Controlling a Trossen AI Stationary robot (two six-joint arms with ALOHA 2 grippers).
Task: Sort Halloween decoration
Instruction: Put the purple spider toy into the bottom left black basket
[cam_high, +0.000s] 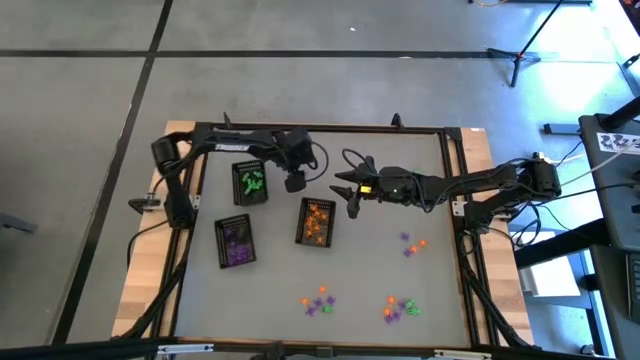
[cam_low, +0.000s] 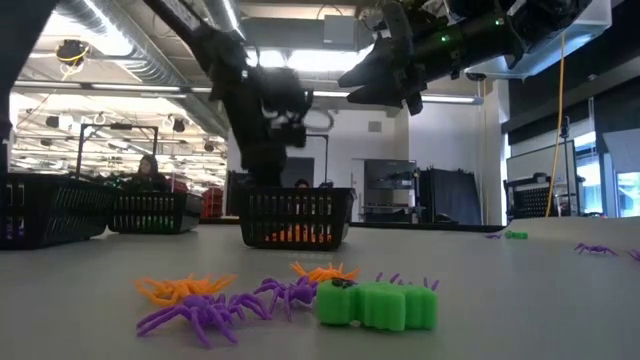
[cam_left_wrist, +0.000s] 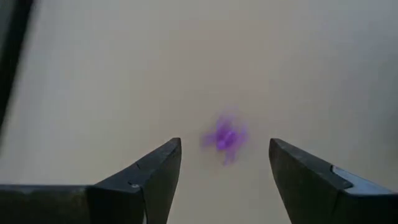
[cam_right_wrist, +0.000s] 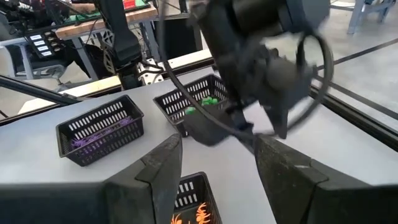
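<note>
Halloween decoration pieces lie partly sorted on the grey table (cam_high: 400, 290): green ones in the tray (cam_high: 250, 184) nearest the left arm, purple ones in the tray (cam_high: 236, 242) in front of it, orange ones in the middle tray (cam_high: 316, 222), with loose trinkets (cam_high: 317, 301) scattered along the near edge and right side. Both arms meet above the trays, the left gripper (cam_high: 296, 182) beside the green tray with fingers spread apart over a blurred purple piece (cam_left_wrist: 224, 138), the right gripper (cam_high: 347, 187) just beyond the orange tray, fingers also parted and empty.
</note>
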